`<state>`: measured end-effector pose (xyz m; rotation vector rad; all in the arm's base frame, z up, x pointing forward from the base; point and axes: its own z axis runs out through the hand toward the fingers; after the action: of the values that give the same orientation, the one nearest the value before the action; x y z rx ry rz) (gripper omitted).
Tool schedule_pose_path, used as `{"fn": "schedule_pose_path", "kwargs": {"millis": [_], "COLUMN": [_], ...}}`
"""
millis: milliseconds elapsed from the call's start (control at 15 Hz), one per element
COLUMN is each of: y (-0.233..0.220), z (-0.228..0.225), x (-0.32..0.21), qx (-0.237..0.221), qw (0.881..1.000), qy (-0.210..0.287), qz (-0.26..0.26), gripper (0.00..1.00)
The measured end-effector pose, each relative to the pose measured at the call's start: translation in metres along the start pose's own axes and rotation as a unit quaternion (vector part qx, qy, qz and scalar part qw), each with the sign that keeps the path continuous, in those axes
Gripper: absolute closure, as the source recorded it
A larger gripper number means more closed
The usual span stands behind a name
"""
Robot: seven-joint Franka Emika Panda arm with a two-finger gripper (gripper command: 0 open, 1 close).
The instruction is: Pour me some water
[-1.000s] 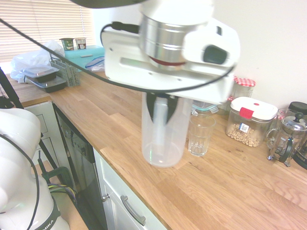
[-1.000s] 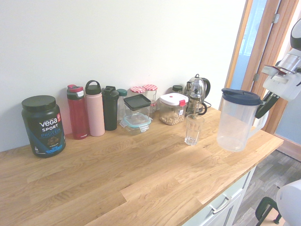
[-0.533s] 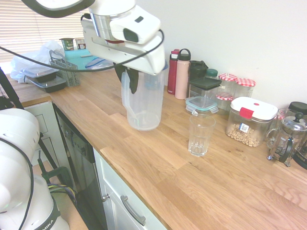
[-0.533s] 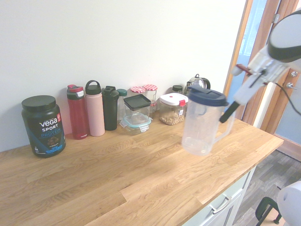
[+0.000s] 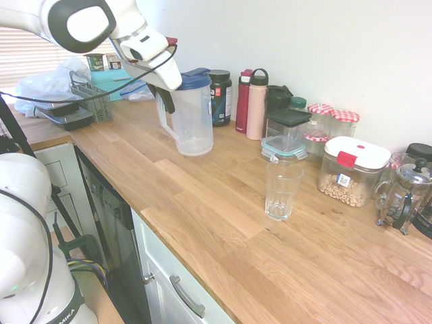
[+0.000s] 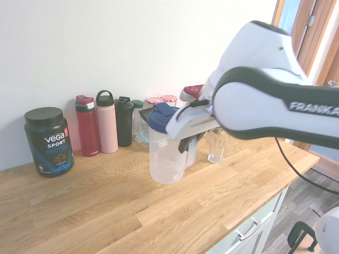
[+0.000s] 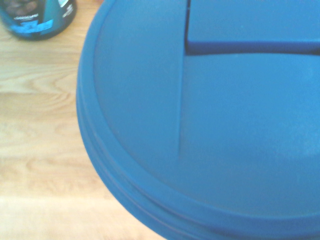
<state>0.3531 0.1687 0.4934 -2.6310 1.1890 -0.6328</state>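
Note:
A clear plastic pitcher with a dark blue lid stands upright at or just above the wooden counter, in front of the black protein tub as seen in the first exterior view. My gripper is shut on its handle from the side. In the second exterior view the pitcher is mid-counter, and my gripper and arm partly cover the empty drinking glass. That glass stands well apart from the pitcher. The blue lid fills the wrist view. I see no water in the pitcher.
Along the wall stand a red bottle, a pink bottle, a black shaker, lidded containers, a nut jar and a French press. A dish rack and tubs sit at the counter's far end.
My arm carried the pitcher along the counter, away from the glass and toward the protein tub and bottles. The grip on the handle stayed shut.

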Motion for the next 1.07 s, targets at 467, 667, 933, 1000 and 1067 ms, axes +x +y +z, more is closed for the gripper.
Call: {"fn": "schedule_pose_path", "kwargs": {"millis": [467,667,933,1000,1067], "y": [-0.048,-0.054,-0.055,-0.056,-0.056], "z": [0.032,0.041,0.052,0.052,0.052], "x": [-0.026,-0.034,-0.039,-0.040,-0.041], "qx": [0.003,0.007,0.001,0.000,0.001], "qw": [1.000,1.000,1.000,1.000,0.999], "qy": [-0.023,-0.022,-0.028,-0.029,-0.030], "qz": [0.013,0.007,0.011,0.011,0.012], "gripper": [1.00,1.00,0.00,0.00,0.00]}}
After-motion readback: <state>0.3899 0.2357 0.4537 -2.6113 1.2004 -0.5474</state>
